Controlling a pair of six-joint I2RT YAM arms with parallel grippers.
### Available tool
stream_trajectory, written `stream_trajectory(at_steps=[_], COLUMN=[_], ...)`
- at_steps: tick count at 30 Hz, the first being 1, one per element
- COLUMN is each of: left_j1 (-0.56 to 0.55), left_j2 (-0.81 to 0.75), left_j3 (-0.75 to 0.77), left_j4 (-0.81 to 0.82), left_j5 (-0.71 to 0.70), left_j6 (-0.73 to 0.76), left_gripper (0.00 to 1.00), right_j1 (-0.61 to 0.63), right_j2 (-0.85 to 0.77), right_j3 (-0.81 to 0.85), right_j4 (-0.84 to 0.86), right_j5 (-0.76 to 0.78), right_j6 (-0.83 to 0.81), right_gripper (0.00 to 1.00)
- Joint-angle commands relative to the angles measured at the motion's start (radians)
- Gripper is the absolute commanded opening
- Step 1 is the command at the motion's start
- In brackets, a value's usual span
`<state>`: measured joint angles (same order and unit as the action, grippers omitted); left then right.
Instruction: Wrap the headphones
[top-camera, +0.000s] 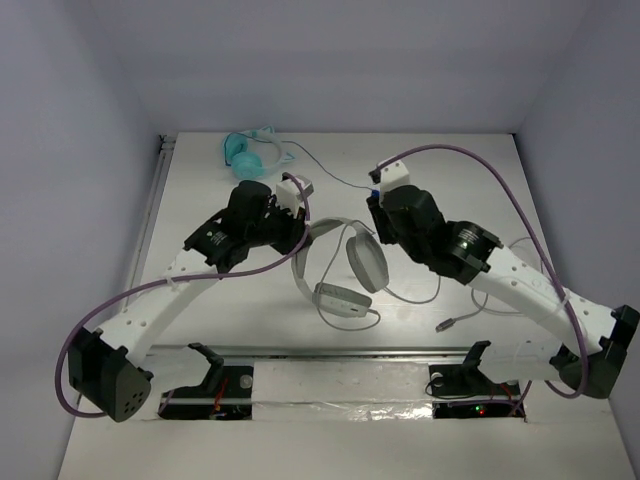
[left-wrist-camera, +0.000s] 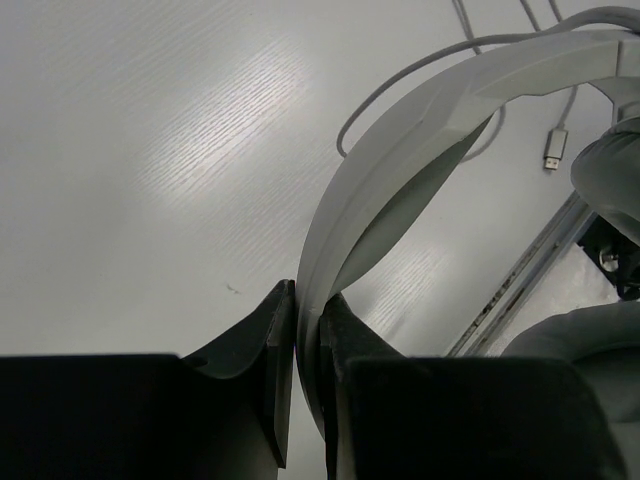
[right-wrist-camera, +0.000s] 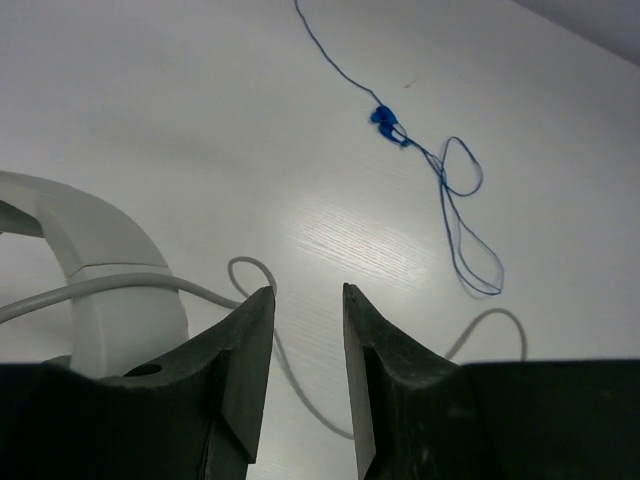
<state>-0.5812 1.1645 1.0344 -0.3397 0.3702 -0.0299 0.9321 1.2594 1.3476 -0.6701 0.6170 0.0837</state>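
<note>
White tbl (top-camera: 200, 180), faint wood grain; plain pale walls (top-camera: 320, 60) on 3 sides. Count: 2 arms, 2 headsets, 2 loose cables. White headphones (top-camera: 368, 263) sit mid-tbl btwn the grippers. Left gripper (left-wrist-camera: 307, 300) clenched on the headband (left-wrist-camera: 400, 140), band edge-on btwn its fingers. Right gripper (right-wrist-camera: 305, 295) released, nothing in the gap, just beside the band. Grey cable (right-wrist-camera: 130, 281) lies across the band, USB plug (left-wrist-camera: 553, 150) on tbl. Teal headphones (top-camera: 245, 150) at far edge, thin blue cable (right-wrist-camera: 384, 119) trailing.

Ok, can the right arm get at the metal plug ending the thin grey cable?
Probably yes: the plug lies uncovered on the white table beside that arm, and the right gripper stands open, empty.
</note>
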Motion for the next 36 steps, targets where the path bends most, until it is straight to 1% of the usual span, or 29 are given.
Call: stream_trajectory(at_steps=[1, 3, 5, 6, 7, 8, 9, 10, 11, 12, 13, 14, 15, 18, 20, 22, 23, 24, 25, 27, 29, 31, 33, 36], left_j1=[0.003, 0.003, 0.003, 0.003, 0.003, 0.003, 0.003, 0.003, 0.003, 0.003, 0.003, 0.003, 0.003, 0.003, 0.003, 0.003, 0.003, 0.003, 0.003, 0.003, 0.003, 0.003, 0.003, 0.003], left_j2=[-0.045, -0.040, -0.037, -0.038, -0.043, -0.045, -0.046, -0.048, -0.048, -0.045, -0.042, -0.040, -0.032, -0.017, -0.011, 0.000, 0.000, 0.000, 0.000, -0.005, -0.011, -0.006, -0.003, 0.007], left_j3=[0.033, 0.061, 0.096, 0.107, 0.118, 0.140, 0.154, 0.167, 0.194, 0.210, 0.222, 0.239, 0.269, 0.322, 0.341, 0.371, 0.380, 0.392, 0.397, 0.401, 0.404, 0.417, 0.432, 0.466], left_j4=[0.077, 0.059, 0.022, 0.015, 0.004, -0.014, -0.027, -0.038, -0.059, -0.070, -0.080, -0.099, -0.108, -0.137, -0.156, -0.174, -0.191, -0.196, -0.199, -0.205, -0.205, -0.205, -0.209, -0.212], left_j5=[0.095, 0.064, 0.001, -0.019, -0.049, -0.062, -0.092, -0.099, -0.100, -0.105, -0.119, -0.119, -0.119, -0.111, -0.114, -0.122, -0.122, -0.117, -0.108, -0.096, -0.088, -0.086, -0.085, -0.094], left_j6=[-0.047, -0.067, -0.076, -0.083, -0.094, -0.099, -0.105, -0.113, -0.114, -0.119, -0.123, -0.126, -0.127, -0.127, -0.128, -0.122, -0.120, -0.119, -0.117, -0.117, -0.120, -0.125, -0.125, -0.127], left_gripper=[0.00, 0.00, 0.00, 0.00, 0.00, 0.00, 0.00, 0.00, 0.00, 0.00, 0.00, 0.00, 0.00, 0.00, 0.00, 0.00, 0.00, 0.00, 0.00, 0.00, 0.00, 0.00, 0.00, 0.00], right_j1=[-0.058, -0.079, -0.092, -0.117, -0.131, -0.145, -0.176, -0.193, -0.206, -0.207, -0.216, -0.216, -0.216, -0.228, -0.242, -0.263, -0.263, -0.289, -0.302, -0.334, -0.348, -0.357, -0.357, -0.357], right_j2=[-0.070, -0.104, -0.149, -0.166, -0.182, -0.198, -0.224, -0.235, -0.239, -0.250, -0.253, -0.253, -0.247, -0.192, -0.149, -0.123, -0.103, -0.097, -0.095, -0.097, -0.092, -0.063, -0.025, 0.049], right_j3=[-0.088, -0.131, -0.214, -0.247, -0.321, -0.361, -0.443, -0.444, -0.518, -0.553, -0.589, -0.649, -0.666, -0.699, -0.715, -0.734, -0.740, -0.746, -0.763, -0.789, -0.795, -0.788, -0.766, -0.771], right_j4=[0.231, 0.283, 0.383, 0.421, 0.504, 0.550, 0.646, 0.703, 0.749, 0.792, 0.901, 0.946, 0.972, 1.033, 1.090, 1.127, 1.136, 1.141, 1.158, 1.190, 1.192, 1.182, 1.170, 1.215], right_j5=[-0.230, -0.264, -0.278, -0.283, -0.290, -0.313, -0.354, -0.355, -0.408, -0.440, -0.488, -0.500, -0.510, -0.525, -0.560, -0.563, -0.562, -0.550, -0.543, -0.580, -0.586, -0.597, -0.657, -0.680], right_j6=[0.053, 0.088, 0.143, 0.166, 0.186, 0.224, 0.255, 0.255, 0.290, 0.303, 0.323, 0.332, 0.335, 0.335, 0.338, 0.340, 0.341, 0.344, 0.347, 0.360, 0.363, 0.357, 0.355, 0.387], right_gripper=[0.39, 0.38, 0.36, 0.29, 0.24, 0.15, 0.00, 0.00, 0.00, 0.00, 0.02, 0.15, 0.42, 0.65, 0.69, 0.73, 0.73, 0.73, 0.73, 0.74, 0.74, 0.74, 0.73, 0.69])
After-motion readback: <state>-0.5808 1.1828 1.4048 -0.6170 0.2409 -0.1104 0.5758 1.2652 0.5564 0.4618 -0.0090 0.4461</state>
